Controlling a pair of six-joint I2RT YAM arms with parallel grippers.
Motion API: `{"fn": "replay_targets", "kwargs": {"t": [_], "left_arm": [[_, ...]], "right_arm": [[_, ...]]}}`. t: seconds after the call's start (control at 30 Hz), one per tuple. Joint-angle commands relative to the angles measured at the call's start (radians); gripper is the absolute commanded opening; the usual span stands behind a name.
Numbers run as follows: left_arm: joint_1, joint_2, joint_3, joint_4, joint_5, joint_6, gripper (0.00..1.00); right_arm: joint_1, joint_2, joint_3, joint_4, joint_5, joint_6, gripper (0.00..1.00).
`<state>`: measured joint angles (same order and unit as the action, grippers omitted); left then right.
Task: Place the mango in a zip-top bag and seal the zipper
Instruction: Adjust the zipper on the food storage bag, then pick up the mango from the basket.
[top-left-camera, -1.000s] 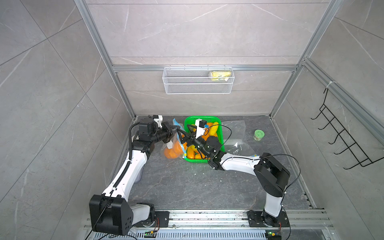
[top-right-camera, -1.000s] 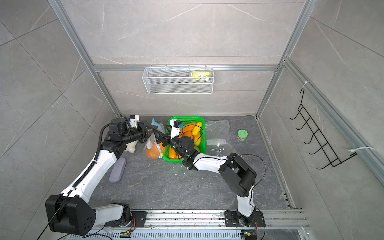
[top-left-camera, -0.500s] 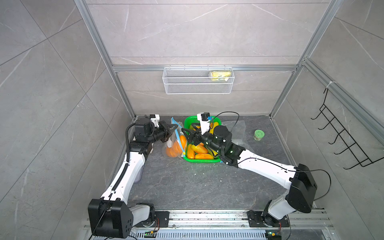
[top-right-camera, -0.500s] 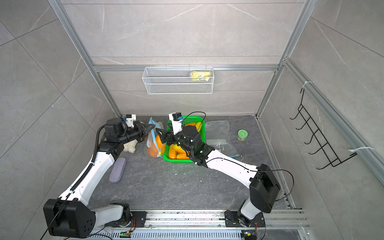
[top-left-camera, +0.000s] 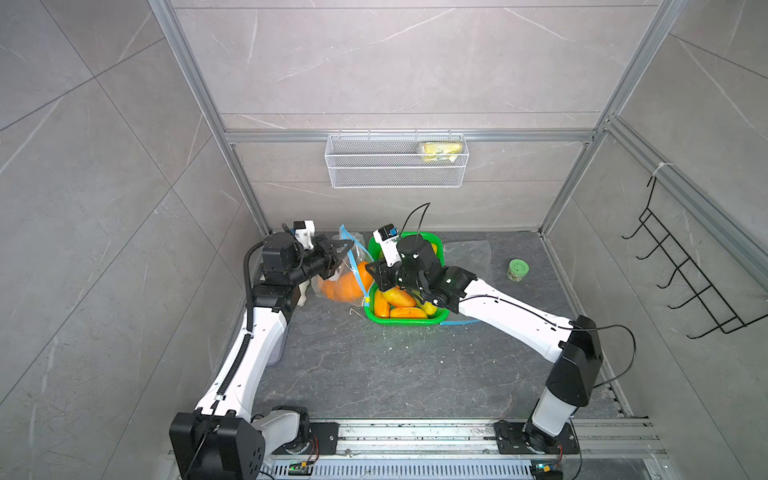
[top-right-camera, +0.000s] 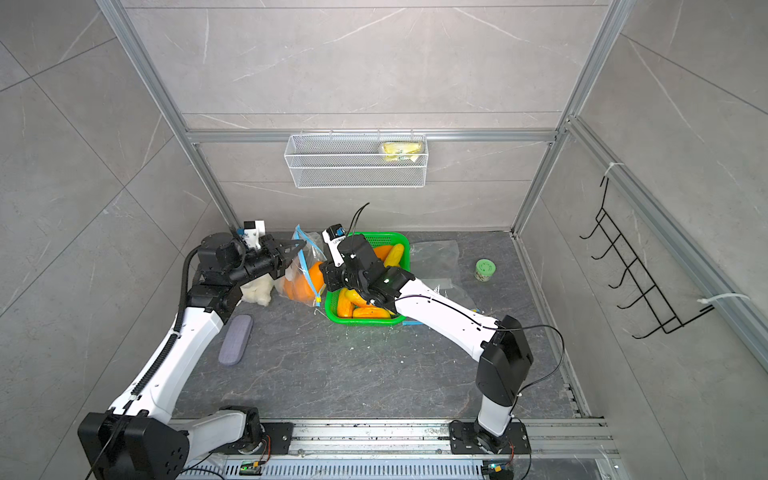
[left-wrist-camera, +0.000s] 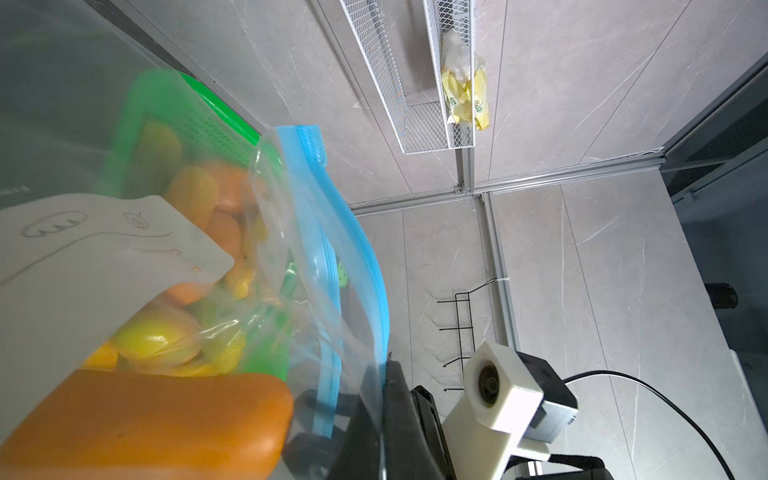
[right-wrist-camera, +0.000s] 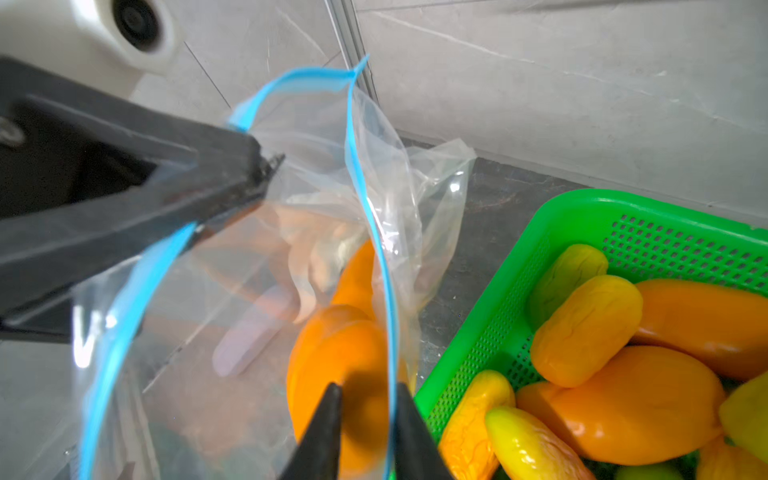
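A clear zip-top bag (top-left-camera: 354, 254) (top-right-camera: 306, 249) with a blue zipper rim (right-wrist-camera: 368, 216) stands left of the green basket (top-left-camera: 415, 322) (right-wrist-camera: 498, 299). An orange mango (top-left-camera: 345, 286) (top-right-camera: 301, 286) (right-wrist-camera: 336, 365) (left-wrist-camera: 145, 424) lies inside it. My left gripper (top-left-camera: 349, 248) (top-right-camera: 302, 243) (left-wrist-camera: 388, 361) is shut on one side of the rim and holds the mouth up. My right gripper (right-wrist-camera: 368, 388) (top-left-camera: 372, 272) is at the opposite side. Its jaws stand a narrow gap apart with that rim running between them, close against one finger.
The basket holds several more orange and yellow mangoes (right-wrist-camera: 590, 328). A second clear bag (top-left-camera: 465, 253) lies flat right of it, and a green jar (top-left-camera: 516, 271) stands right of that. A grey oblong pad (top-right-camera: 235, 339) and a white fluffy thing (top-right-camera: 257, 293) lie near the left arm.
My right arm has stretched out from its folded pose, and its jaws have narrowed from wide open down around the bag's far rim. The left gripper keeps its hold.
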<state>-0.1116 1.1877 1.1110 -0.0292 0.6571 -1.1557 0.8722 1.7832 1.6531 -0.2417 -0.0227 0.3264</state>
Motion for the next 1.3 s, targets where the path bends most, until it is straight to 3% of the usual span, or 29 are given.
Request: {"fn": "replay_targets", "kwargs": {"t": [0.0,0.37,0.5,0.57,0.73,0.83,0.93,0.97,1.1,1.27], "left_arm": [[0.023,-0.034,0.020,0.004,0.002,0.029,0.00],[0.101,-0.068,0.053,-0.243,-0.106,0.203,0.00],[0.102,-0.074,0.065,-0.282,-0.129,0.224,0.00],[0.102,-0.081,0.078,-0.304,-0.134,0.238,0.00],[0.102,-0.135,0.147,-0.436,-0.287,0.312,0.00],[0.102,-0.139,0.175,-0.453,-0.287,0.326,0.00],[0.102,-0.123,0.150,-0.438,-0.265,0.325,0.00],[0.102,-0.117,0.130,-0.419,-0.255,0.324,0.00],[0.101,-0.069,0.076,-0.357,-0.201,0.320,0.00],[0.097,-0.018,0.031,-0.274,-0.125,0.301,0.00]], "right_arm": [[0.001,0.037,0.090,-0.101,0.007,0.007,0.03],[0.033,0.024,0.268,-0.194,0.043,-0.015,0.00],[0.033,0.170,0.514,-0.406,0.181,-0.056,0.00],[0.042,0.199,0.587,-0.466,0.122,-0.053,0.00],[0.061,0.089,0.459,-0.305,0.165,-0.046,0.00],[0.061,0.132,0.505,-0.353,0.228,-0.071,0.00],[0.061,0.169,0.484,-0.364,0.203,-0.070,0.00],[0.061,0.170,0.461,-0.355,0.196,-0.065,0.06],[0.060,0.084,0.315,-0.254,0.134,-0.064,0.45],[0.051,-0.129,0.068,-0.103,0.059,-0.093,0.76]]}}
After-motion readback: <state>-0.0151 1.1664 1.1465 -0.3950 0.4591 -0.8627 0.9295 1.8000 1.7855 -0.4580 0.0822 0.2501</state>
